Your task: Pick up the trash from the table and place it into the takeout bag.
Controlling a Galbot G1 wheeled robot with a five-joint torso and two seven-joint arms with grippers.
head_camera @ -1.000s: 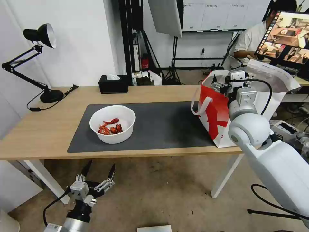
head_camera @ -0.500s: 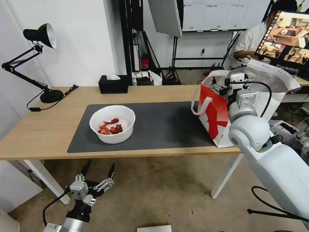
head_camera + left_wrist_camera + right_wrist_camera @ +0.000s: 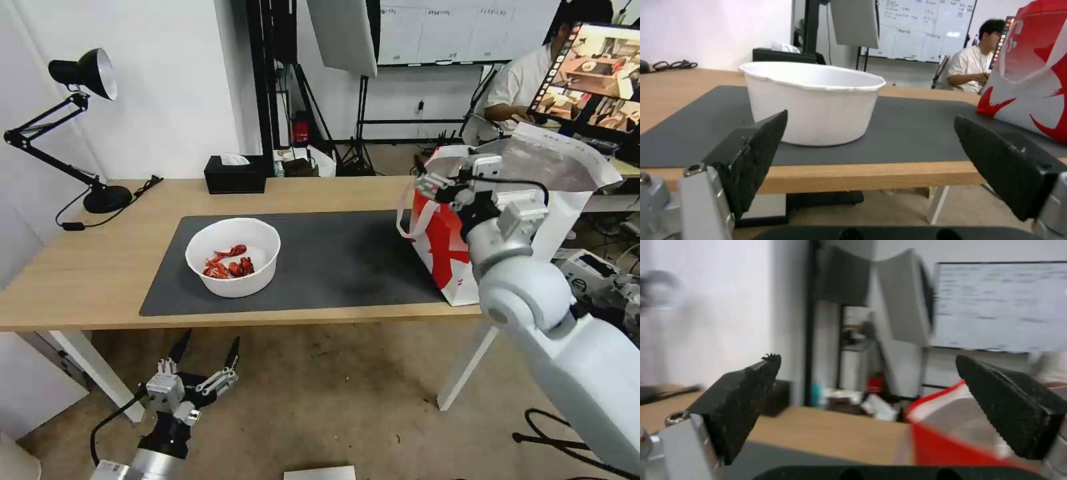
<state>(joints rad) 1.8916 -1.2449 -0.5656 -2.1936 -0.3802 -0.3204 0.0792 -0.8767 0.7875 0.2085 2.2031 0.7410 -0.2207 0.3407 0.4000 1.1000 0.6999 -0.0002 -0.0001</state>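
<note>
The trash I see is a white round bowl (image 3: 233, 257) holding red crayfish shells, standing on the left part of the dark grey mat (image 3: 347, 260) on the table (image 3: 93, 273). The white-and-red takeout bag (image 3: 443, 243) stands upright at the mat's right end, mouth open and foil lining showing. My right gripper (image 3: 432, 183) hovers open and empty at the bag's upper left rim. Its wrist view shows the spread gripper (image 3: 867, 360) with the red bag edge (image 3: 947, 440) below. My left gripper (image 3: 203, 353) is held open in front of the table's front edge, its spread gripper (image 3: 870, 117) level with the bowl (image 3: 813, 100).
A black desk lamp (image 3: 87, 133) stands at the table's far left and a black tissue box (image 3: 235, 175) at the back edge. White table legs (image 3: 467, 367) stand below. A person sits at a monitor (image 3: 593, 73) behind the bag.
My right gripper has swung left from over the bag's mouth to its upper left rim, with the wrist turning. The left arm, the bowl and the bag have stayed put.
</note>
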